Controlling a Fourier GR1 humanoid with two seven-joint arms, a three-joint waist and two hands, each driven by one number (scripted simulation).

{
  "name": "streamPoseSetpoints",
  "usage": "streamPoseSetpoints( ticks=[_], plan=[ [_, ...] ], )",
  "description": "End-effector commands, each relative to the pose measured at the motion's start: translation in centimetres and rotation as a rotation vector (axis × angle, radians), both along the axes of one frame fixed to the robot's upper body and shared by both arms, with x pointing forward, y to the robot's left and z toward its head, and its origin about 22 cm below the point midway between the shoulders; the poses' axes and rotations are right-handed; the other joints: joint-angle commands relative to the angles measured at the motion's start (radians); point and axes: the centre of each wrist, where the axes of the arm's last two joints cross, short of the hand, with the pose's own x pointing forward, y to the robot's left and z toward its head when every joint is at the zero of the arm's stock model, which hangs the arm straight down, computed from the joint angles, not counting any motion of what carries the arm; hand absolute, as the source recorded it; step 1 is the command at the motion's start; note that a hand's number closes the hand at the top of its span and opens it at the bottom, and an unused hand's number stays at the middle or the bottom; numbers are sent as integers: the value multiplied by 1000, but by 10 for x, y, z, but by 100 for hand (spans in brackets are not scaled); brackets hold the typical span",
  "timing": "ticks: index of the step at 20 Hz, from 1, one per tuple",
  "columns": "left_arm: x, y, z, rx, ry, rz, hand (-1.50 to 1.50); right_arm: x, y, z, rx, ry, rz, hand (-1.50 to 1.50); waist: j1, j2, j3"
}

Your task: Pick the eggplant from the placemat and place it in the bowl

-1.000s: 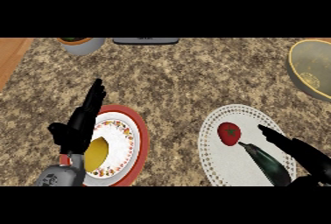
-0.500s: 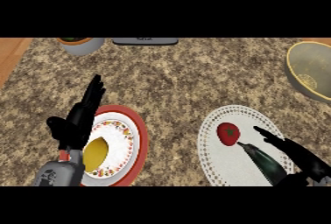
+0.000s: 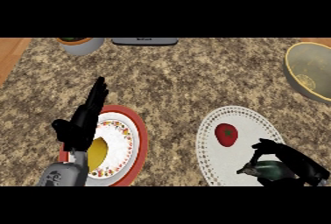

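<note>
Down at the near right, the right robot hand (image 3: pixel 292 160) is curled over the eggplant (image 3: pixel 266 170), thumb and fingers closed round its dark, glossy body. The eggplant lies at the near edge of the round white placemat (image 3: pixel 249 119), mostly under the hand, with only its left end showing. Whether it rests on the mat or is just clear of it, I cannot tell. A red fruit (image 3: pixel 226 134) sits on the same placemat, just beyond and left of the hand. The bowl (image 3: pixel 309 72) stands well apart at the counter's (image 3: pixel 181 78) far right. On the left, the left robot hand (image 3: pixel 84 123) rests open, fingers straight, over a red-rimmed plate (image 3: pixel 138 141).
</note>
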Motion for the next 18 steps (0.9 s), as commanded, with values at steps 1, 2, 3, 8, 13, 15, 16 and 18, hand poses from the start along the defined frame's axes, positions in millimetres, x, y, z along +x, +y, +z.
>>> streamPoseSetpoints(
  ticks=[1,2,3,8,13,15,16,18],
  plan=[
    [-2,14,-9,4,18,5,0,-1,9,-10,69,44,53,150,5,12,19],
    [-2,12,-3,5,-8,-6,0,-2,12,-15,66,63,65,150,7,12,19],
    [-10,14,-5,-4,4,10,0,-17,9,-28,84,50,42,150,6,11,20],
    [-3,17,-5,7,8,26,0,-21,-54,20,241,-56,209,150,-6,9,20],
    [-4,12,-6,4,-2,17,0,-10,-98,73,449,-265,369,150,-12,7,23],
    [-1,10,-3,9,2,25,0,-16,-107,75,558,-329,356,150,-20,7,23],
    [-5,14,-5,-1,3,31,0,-18,-111,78,590,-340,360,150,-14,6,23],
    [-5,12,-8,-3,5,36,0,-18,-113,93,635,-438,386,150,-23,4,22]
  ],
)
